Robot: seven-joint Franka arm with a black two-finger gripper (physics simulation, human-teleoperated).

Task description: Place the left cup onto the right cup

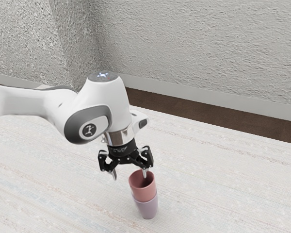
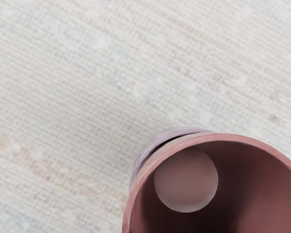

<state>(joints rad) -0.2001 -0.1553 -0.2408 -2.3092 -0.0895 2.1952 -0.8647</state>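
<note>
Jaws spread over two stacked cups on the bench.

The black jaws stand spread and pinch nothing. One finger (image 1: 144,173) dips just inside the rim of the pink cup (image 1: 141,187), and the other finger (image 1: 114,174) hangs outside it, apart from its wall. Directly under the jaws the pink cup sits upright, nested in the purple cup (image 1: 148,208), which stands on the pale woven bench (image 1: 223,174). In the wrist view the pink cup (image 2: 262,174) opens just below the hand. The purple cup (image 2: 150,145) shows as a thin band around its outer side, with the bench (image 2: 77,97) beyond. Behind the jaws the white arm (image 1: 87,114) reaches back toward the exterior view's left. Past the bench lie a dark floor (image 1: 208,111) and a rough grey wall (image 1: 208,43).
</note>
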